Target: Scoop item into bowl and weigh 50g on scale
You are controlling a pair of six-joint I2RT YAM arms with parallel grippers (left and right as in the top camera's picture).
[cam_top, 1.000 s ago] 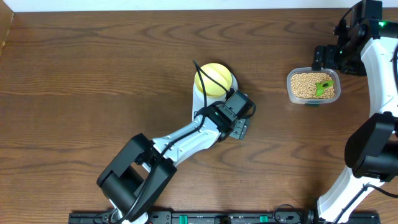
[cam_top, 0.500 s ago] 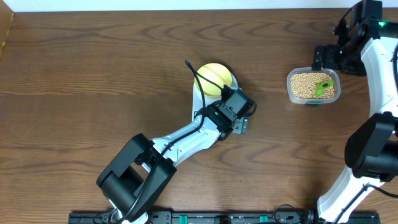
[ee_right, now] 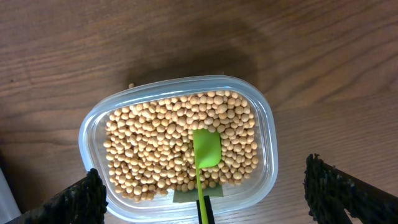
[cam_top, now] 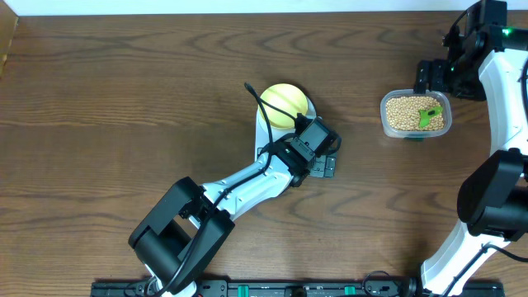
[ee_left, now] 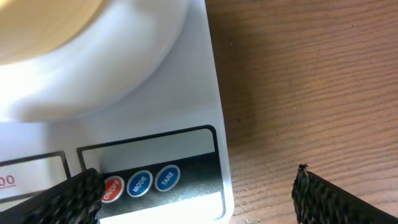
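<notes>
The pale-yellow bowl sits on the white scale, which my left arm partly covers. In the left wrist view the bowl is at the top left, and the scale shows its red and blue buttons. My left gripper is open and empty, low over the scale's front right corner, one finger beside the red button. The tan beans fill a clear tub with a green scoop lying in them. My right gripper is open above the tub.
The clear plastic tub stands at the right on the brown wooden table. One loose bean lies on the wood just outside the tub's far rim. The right arm rises along the right edge.
My left gripper has shifted slightly to the right at the scale's front, and its jaws have spread wider. The right arm, tub and bowl have not moved.
</notes>
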